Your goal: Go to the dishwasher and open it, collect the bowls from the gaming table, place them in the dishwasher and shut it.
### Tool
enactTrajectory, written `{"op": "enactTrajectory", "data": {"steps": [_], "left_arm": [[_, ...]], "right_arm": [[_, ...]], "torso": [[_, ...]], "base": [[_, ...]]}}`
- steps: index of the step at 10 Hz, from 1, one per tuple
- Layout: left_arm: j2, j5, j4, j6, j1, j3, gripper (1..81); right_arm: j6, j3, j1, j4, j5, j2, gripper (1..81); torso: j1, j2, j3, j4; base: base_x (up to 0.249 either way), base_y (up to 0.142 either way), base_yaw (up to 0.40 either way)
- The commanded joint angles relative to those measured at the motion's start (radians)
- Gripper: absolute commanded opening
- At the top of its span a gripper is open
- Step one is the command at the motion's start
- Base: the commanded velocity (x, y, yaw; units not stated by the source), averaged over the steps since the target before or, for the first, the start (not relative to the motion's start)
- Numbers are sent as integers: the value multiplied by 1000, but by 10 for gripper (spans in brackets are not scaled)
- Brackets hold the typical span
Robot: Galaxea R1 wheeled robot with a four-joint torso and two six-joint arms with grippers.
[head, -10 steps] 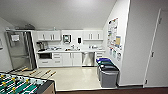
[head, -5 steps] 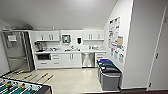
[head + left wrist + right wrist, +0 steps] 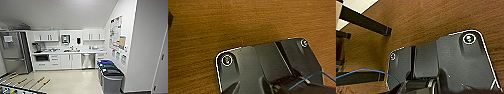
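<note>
Steel front: dishwasher (image 3: 88, 60), built in under the white counter (image 3: 70, 52), shut, flat brushed-metal face between white cabinet doors (image 3: 67, 61) and white drawer fronts (image 3: 100, 57); bar handle too small to make out.
Fridge: tall stainless-steel unit (image 3: 13, 52) at the far left of the kitchenette, pale sheet of paper stuck high on its door, writing unreadable.
Counter top: sink with tap (image 3: 72, 49) near the middle, dark coffee machine (image 3: 36, 47) toward the fridge end, small items too blurred to name.
Wall fittings: white upper cabinets (image 3: 46, 37); dark-fronted dispenser (image 3: 65, 39) between them.
Floor: pale, smooth, glossy (image 3: 65, 81).
Bins: row of grey rectangular bins (image 3: 111, 80) along the right wall, lids blue, green and black.
Posters: sheets of paper (image 3: 115, 32) pinned on the slanted white wall above the bins, print unreadable.
Table football: green field corner with rods and wooden-coloured handles (image 3: 37, 82) at the lower left of the head view.
Bowls: none made out from here.
Wrist views: warm brown wood-grain surface (image 3: 243, 22) beneath both arms; dark square-section bar (image 3: 363, 21) crossing it by the right arm, thin blue cable (image 3: 363, 72) looping past.
Fingers, left: cannot tell, spread or pressed.
Fingers, right: cannot tell either.
Dishwasher relative to grippers: well apart, across the room at the far wall.
</note>
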Motion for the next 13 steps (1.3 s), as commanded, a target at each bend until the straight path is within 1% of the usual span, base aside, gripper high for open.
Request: {"op": "enactTrajectory", "data": {"steps": [1,13], "left_arm": [[-17,41,1,5,-73,4,811],[-17,43,2,5,-73,4,811]], "right_arm": [[-3,13,63,-14,-45,-24,811],[-5,13,64,-14,-45,-25,811]], "torso": [[0,0,0,0],[0,0,0,0]], "base": [[253,0,0],[256,0,0]]}}
